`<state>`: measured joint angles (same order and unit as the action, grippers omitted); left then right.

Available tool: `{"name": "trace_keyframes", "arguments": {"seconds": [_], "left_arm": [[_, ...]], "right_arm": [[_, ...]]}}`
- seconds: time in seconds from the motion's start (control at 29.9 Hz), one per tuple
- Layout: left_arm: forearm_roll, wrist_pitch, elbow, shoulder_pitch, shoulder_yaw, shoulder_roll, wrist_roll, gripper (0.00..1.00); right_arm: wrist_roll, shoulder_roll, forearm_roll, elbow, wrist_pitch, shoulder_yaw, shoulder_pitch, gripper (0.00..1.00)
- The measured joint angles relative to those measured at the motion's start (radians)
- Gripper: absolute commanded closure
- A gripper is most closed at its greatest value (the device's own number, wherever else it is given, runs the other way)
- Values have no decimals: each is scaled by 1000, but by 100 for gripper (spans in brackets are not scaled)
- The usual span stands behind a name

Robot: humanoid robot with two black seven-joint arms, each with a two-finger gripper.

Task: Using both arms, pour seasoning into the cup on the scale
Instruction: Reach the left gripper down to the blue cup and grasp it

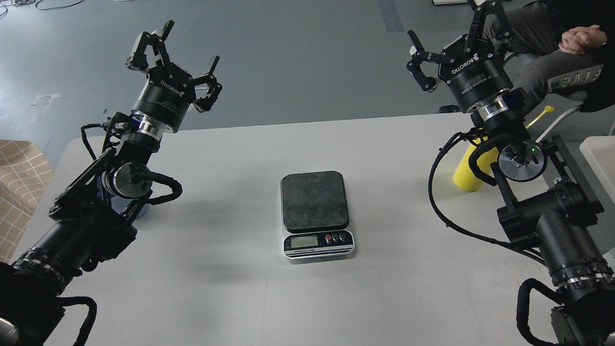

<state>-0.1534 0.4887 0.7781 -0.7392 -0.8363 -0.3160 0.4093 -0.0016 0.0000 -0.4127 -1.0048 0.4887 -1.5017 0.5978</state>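
The scale (314, 199) lies at the table's middle, its dark platform bare and its display toward me. The yellow seasoning bottle (467, 174) stands at the right, mostly hidden behind my right arm; its tethered cap (547, 110) pokes out to the right. The cup is almost wholly hidden behind my left forearm; only a pale blue sliver (138, 211) shows. My left gripper (186, 48) is open and empty, raised over the table's far left edge. My right gripper (449, 29) is open and empty, raised beyond the far right edge, above the bottle.
The white table (230, 278) bears all of this. A seated person (562, 62) with clasped hands is at the back right, close to my right gripper. A white bin (600, 154) is at the right edge. A beige checked object (19, 178) is at the left.
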Motion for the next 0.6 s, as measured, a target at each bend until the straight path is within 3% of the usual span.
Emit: {"name": "trace_keyframes", "arguments": {"seconds": [0.6], "left_arm": [[-85, 0, 0, -5, 0, -15, 11, 3]], "right_arm": [[0, 0, 0, -4, 0, 0, -3, 0]]}}
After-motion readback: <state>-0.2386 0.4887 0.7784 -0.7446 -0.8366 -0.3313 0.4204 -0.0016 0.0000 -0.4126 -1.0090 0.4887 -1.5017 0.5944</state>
